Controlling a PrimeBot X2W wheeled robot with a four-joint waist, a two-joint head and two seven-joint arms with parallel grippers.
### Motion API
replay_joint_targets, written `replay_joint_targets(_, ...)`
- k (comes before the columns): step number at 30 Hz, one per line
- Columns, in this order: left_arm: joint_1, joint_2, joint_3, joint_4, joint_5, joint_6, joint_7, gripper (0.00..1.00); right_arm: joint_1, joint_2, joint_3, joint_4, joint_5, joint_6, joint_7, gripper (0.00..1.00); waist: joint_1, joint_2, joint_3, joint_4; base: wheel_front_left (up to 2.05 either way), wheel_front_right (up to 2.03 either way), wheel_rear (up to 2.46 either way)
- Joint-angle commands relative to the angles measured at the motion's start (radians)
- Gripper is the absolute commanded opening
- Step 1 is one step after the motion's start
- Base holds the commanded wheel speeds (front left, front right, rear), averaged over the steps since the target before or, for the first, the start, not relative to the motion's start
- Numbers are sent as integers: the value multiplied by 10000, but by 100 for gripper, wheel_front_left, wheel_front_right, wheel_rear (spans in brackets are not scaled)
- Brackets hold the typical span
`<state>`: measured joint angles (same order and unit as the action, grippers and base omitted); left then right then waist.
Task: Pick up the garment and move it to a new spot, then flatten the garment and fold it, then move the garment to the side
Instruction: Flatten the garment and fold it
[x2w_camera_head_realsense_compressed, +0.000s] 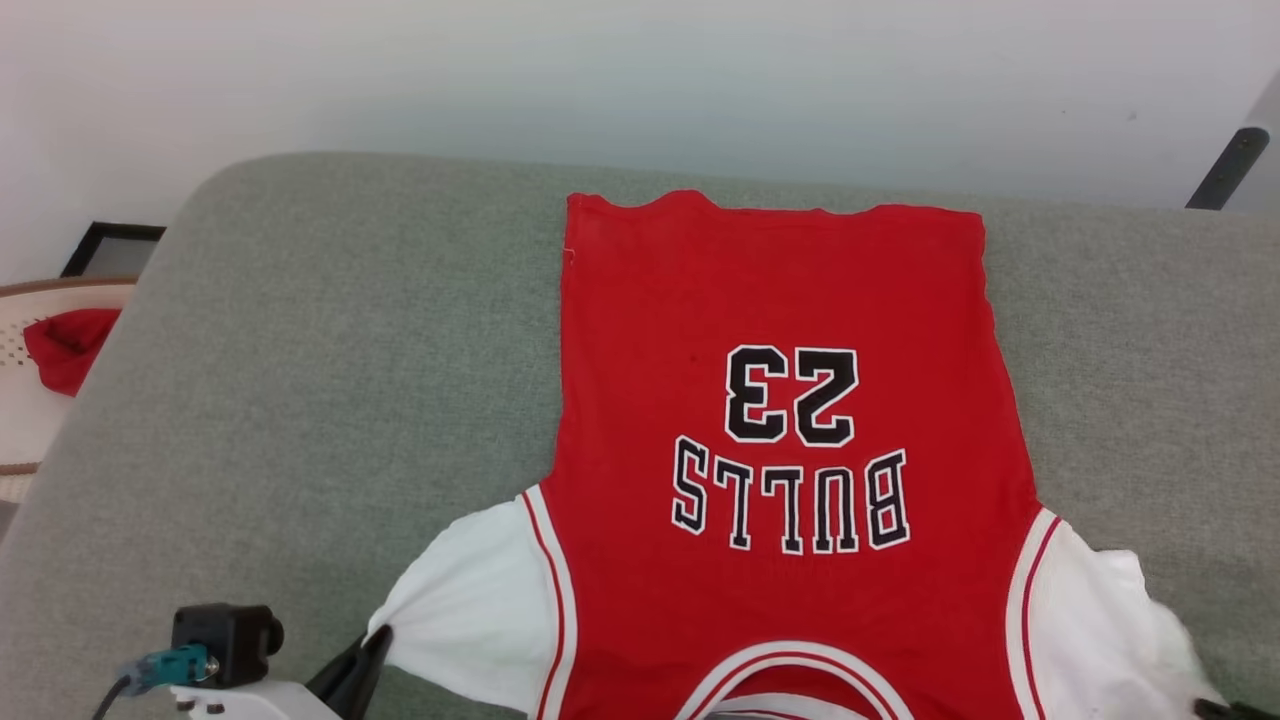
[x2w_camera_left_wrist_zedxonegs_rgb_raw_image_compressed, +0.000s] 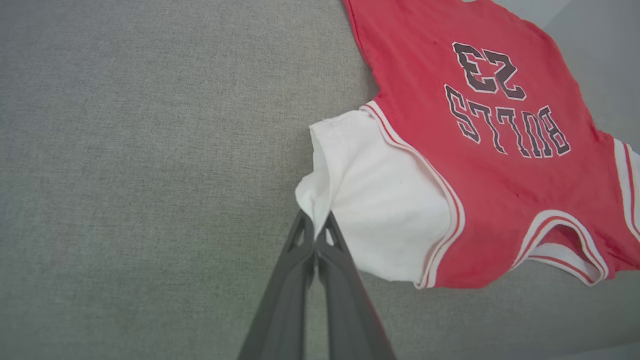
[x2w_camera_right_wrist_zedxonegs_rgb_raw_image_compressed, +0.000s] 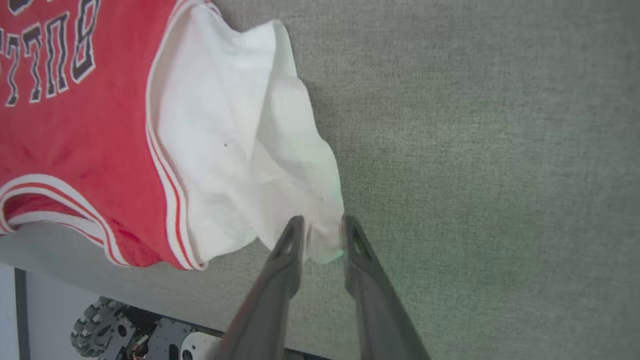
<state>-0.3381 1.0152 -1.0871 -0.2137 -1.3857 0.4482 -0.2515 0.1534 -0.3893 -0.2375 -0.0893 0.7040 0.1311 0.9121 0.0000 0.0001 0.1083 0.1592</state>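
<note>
The garment (x2w_camera_head_realsense_compressed: 790, 420), a red jersey tee with white sleeves, lies spread flat on the grey-green cushion (x2w_camera_head_realsense_compressed: 320, 380). Its black "BULLS 23" lettering faces up, and its collar is at the near edge. My left gripper (x2w_camera_head_realsense_compressed: 375, 645) is shut on the outer edge of the left white sleeve (x2w_camera_left_wrist_zedxonegs_rgb_raw_image_compressed: 380, 190), with the fingertips (x2w_camera_left_wrist_zedxonegs_rgb_raw_image_compressed: 316, 225) pinched together on the cloth. My right gripper (x2w_camera_right_wrist_zedxonegs_rgb_raw_image_compressed: 322, 235) straddles the corner of the right white sleeve (x2w_camera_right_wrist_zedxonegs_rgb_raw_image_compressed: 235, 140). There is a gap between its fingers and the cloth lies between them. In the head view its tip (x2w_camera_head_realsense_compressed: 1225, 708) peeks in at the lower right corner.
A small plain red cloth (x2w_camera_head_realsense_compressed: 65, 345) lies on a pale perforated object off the cushion's left side, beside a black frame (x2w_camera_head_realsense_compressed: 110, 245). A dark bar (x2w_camera_head_realsense_compressed: 1225, 170) leans at the top right. Bare cushion stretches to the left of the garment. My wheeled base (x2w_camera_right_wrist_zedxonegs_rgb_raw_image_compressed: 95, 325) shows below the cushion's near edge.
</note>
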Motion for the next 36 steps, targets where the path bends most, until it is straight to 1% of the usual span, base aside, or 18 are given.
replay_joint_targets(1, 27, -90, 48, 99, 104, -84, -59, 0, 53, -56, 147, -165, -240, -5, 22, 100, 0, -1, 63, -15, 0, 0, 0)
replay_joint_targets(6, -45, -449, 177, 464, 315, -258, -97, 0, 52, -295, 317, -851, -806, -6, -216, 100, 0, -1, 267, -4, 0, 0, 0)
replay_joint_targets(9, -42, -681, 275, 583, 451, -362, -107, 0, -275, -317, 275, -1404, -1016, -5, -496, 100, 0, -1, 407, 44, 0, 0, 0)
replay_joint_targets(14, -72, -1052, 413, 742, 636, -540, -123, 0, -1358, -436, 504, -2004, -1397, -5, -1096, 100, 0, -1, 699, 145, 0, 0, 0)
replay_joint_targets(17, -192, -1267, 473, 830, 801, -651, -127, 0, -2419, -667, 842, -1798, -1560, -5, -1419, 100, 0, -1, 915, 272, 0, 0, 0)
replay_joint_targets(20, -341, -1470, 479, 930, 965, -800, -125, 0, -3622, -843, 1286, -1285, -1732, -5, -1660, 100, 0, -1, 1148, 476, 0, 0, 0)
replay_joint_targets(23, -566, -1692, 408, 1049, 1128, -971, -64, 0, -4799, -1075, 1640, -451, -1947, -6, -1740, 100, 0, -1, 1373, 798, 0, 0, 0)
replay_joint_targets(28, -1033, -2143, 275, 1250, 1337, -1261, 87, 0, -6723, -1390, 2065, 1403, -2118, -5, -1756, 100, 0, -1, 1813, 1447, 0, 0, 0)
replay_joint_targets(36, -1664, -2871, 76, 1692, 1675, -1752, 251, 0, -9309, -1820, 2639, 4383, -2529, -6, -1308, 100, 0, -1, 2593, 2368, 0, 0, 0)
